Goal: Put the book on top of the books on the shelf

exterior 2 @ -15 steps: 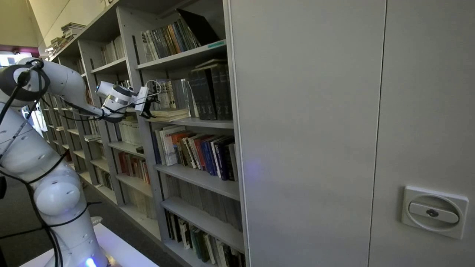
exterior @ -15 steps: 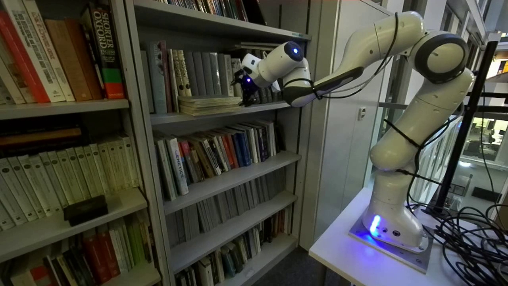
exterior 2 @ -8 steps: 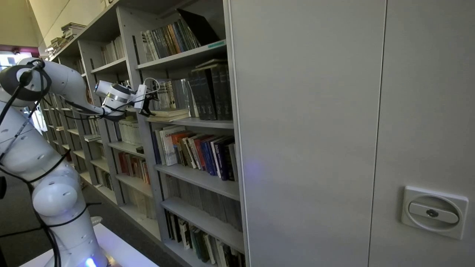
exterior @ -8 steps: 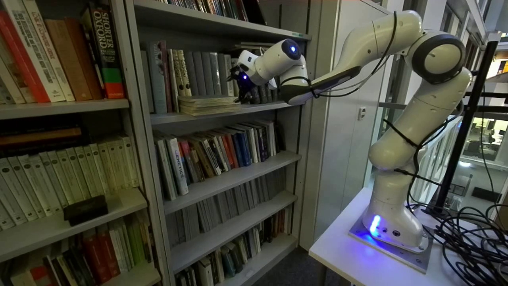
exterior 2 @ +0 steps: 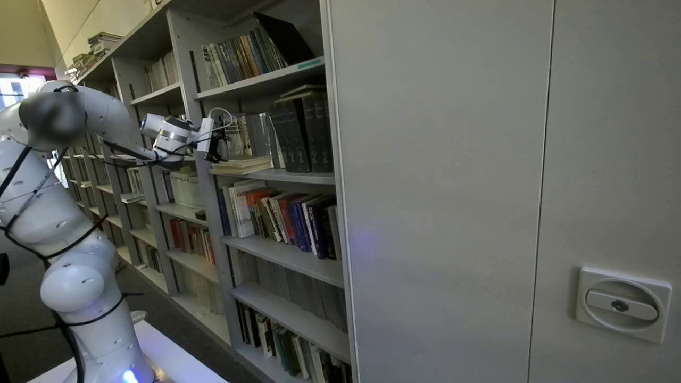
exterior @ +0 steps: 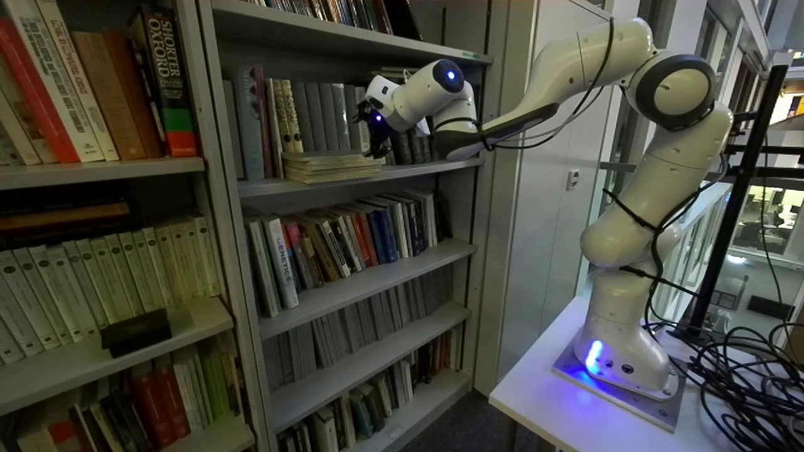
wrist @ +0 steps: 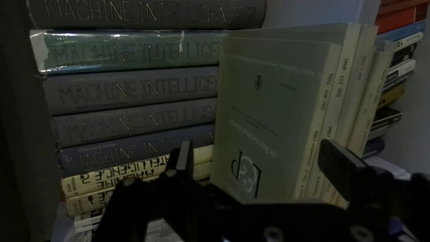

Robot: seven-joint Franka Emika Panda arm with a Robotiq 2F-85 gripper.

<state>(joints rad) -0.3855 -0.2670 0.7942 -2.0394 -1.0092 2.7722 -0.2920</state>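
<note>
The books stand upright in a row of grey and pale spines [exterior: 323, 116] on the grey metal shelf [exterior: 433, 168]. In the wrist view this row reads "Machine Intelligence" [wrist: 134, 87]. A flat stack of thin pale booklets [exterior: 330, 166] lies in front of the row; it also shows in an exterior view [exterior 2: 242, 164]. Its top booklet has a green-grey cover [wrist: 268, 101] in the wrist view. My gripper [wrist: 260, 156] is open and empty, its fingers apart across the stack's near edge. In an exterior view the gripper [exterior: 369, 135] is above the stack's right end. Contact cannot be told.
The shelf above [exterior: 352, 31] roofs this bay. Thick dark volumes [exterior 2: 300, 133] stand at the row's end. A shelf of coloured books [exterior: 370, 232] is below. The bookcase post [exterior: 220, 207] and a grey cabinet door [exterior 2: 436, 159] flank the bay.
The arm and gripper have moved left in an exterior view, further over the booklet stack, and slightly up. The books and the stack have not visibly moved.
</note>
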